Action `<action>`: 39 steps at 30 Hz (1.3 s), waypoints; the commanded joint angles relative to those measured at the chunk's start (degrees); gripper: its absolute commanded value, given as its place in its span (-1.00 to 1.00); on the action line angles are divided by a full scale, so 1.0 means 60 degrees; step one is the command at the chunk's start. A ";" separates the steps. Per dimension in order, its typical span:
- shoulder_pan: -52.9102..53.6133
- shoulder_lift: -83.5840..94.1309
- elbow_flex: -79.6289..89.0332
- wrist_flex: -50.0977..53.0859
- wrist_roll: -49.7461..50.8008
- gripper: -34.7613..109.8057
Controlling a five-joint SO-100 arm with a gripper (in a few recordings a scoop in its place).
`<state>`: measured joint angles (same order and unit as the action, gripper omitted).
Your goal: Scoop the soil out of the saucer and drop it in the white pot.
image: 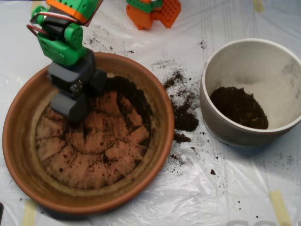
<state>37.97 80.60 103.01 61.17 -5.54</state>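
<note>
My scoop (73,101) hangs inside the saucer (19,141), over the upper left part of its base, close to the rim there. From above I see only the grey backs of its two shells and the motor block, so I cannot tell whether the shells are parted or pressed together, nor whether any soil sits between them; the lower tip looks as if it touches the ridged base, but the angle is poor. My green arm (61,40) covers the saucer's top left rim and is cut off by the upper edge of the picture.

The soil (134,96) left in the saucer lies as a dark band along the upper right inner wall, with thin smears and crumbs across the base. More of it sits in a heap at the bottom of the white pot (263,61), at right. Spilled crumbs and clumps lie on the plastic sheet (202,193) between saucer and pot.
</note>
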 commanded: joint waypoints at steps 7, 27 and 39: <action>-0.0542 0.1436 0.1362 -0.0234 -0.0220 -0.52; -0.4087 0.3193 -0.2769 0.3091 0.0571 -0.53; -0.7280 0.4995 -0.4365 0.3955 -0.0190 -0.53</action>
<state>-1.58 104.15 81.12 85.52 -4.92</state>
